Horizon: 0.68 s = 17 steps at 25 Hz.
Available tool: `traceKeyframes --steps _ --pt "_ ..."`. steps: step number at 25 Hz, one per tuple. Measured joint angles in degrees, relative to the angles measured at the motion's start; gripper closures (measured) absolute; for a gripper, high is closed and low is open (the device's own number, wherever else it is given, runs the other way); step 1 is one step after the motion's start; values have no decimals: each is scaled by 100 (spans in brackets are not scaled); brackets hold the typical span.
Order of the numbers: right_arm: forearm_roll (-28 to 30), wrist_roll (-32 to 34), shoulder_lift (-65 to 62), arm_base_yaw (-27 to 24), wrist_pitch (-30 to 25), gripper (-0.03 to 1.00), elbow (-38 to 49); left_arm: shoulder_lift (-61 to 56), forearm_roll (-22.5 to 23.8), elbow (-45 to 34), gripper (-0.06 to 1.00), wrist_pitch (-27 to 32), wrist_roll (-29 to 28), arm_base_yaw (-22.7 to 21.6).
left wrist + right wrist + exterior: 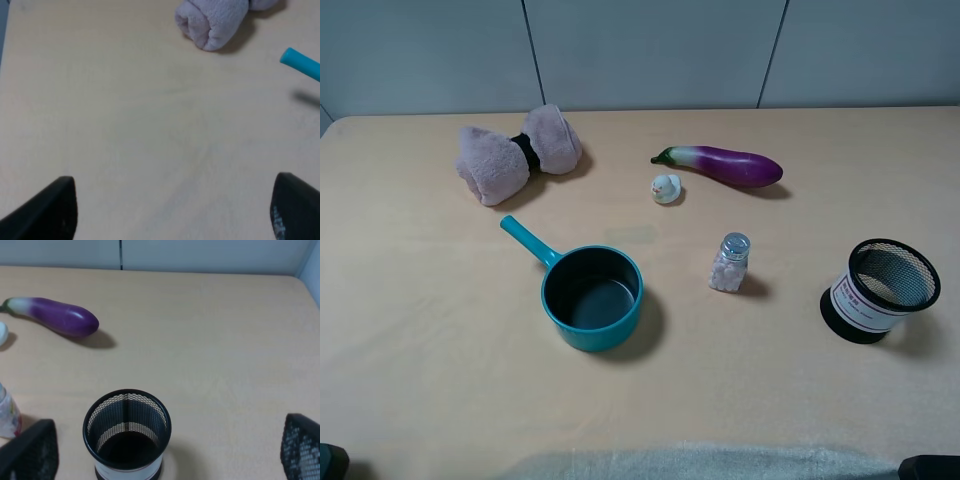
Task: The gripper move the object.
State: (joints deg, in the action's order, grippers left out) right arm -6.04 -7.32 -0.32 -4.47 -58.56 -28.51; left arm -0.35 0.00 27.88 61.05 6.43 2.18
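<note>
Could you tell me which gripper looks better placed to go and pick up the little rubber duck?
Probably the right gripper: the rubber duck shows at the edge of its wrist view beside the eggplant. The left gripper sees only the towel and pot handle.

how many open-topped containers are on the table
2: the teal pot near the front middle, and the black mesh cup at the right. Both look empty.

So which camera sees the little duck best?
The exterior high view. It shows the whole duck on the table, just below the eggplant's green end. The right wrist view catches only a white sliver of it at the picture's edge. The left wrist view does not show it.
</note>
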Motion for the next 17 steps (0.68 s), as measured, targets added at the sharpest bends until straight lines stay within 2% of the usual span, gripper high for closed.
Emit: traceKeyframes --steps 17 --pt "0 0 0 0 6 29 0 0 35 0 17 0 0 0"
